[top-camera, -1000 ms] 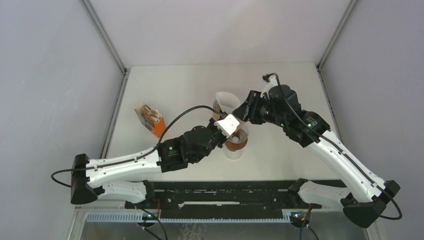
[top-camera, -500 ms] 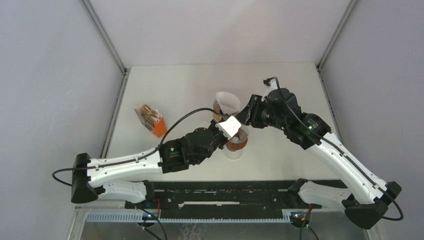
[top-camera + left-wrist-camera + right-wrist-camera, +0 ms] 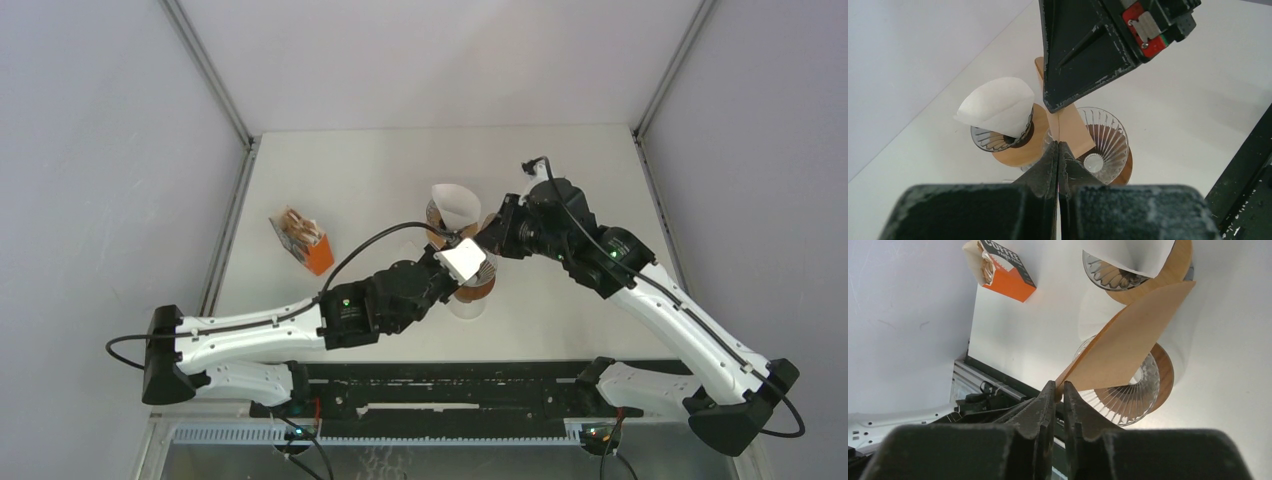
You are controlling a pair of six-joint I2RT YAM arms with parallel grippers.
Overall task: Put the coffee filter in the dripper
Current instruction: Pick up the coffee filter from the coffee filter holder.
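**Above the dripper (image 3: 1130,399), two hands on one coffee filter (image 3: 1128,350)**

At the near edge of the desk (image 3: 380,170) the two arms rise from their bases and lean inward until they meet over the middle. There the left hand (image 3: 1058,146) has its fingers pressed fully together. The thin edge of the brown coffee filter runs down into their tips, so it looks pinched there. The right hand (image 3: 1058,387) comes from the opposite side, its fingers drawn almost together with only a slit between them, nipping a corner of the same filter. The filter is folded flat and held tilted in the air. It fans out from that corner above the dripper's open mouth and is not inside it. The dripper, ribbed clear glass with a round wooden collar, stands upright directly below. Just beyond it stands a second dripper (image 3: 993,139) of the same kind, with a white filter (image 3: 995,105) sitting in it and sticking up over the rim. Farther left, well apart from both, an orange box (image 3: 1007,279) sits on the desk with its top flap open.
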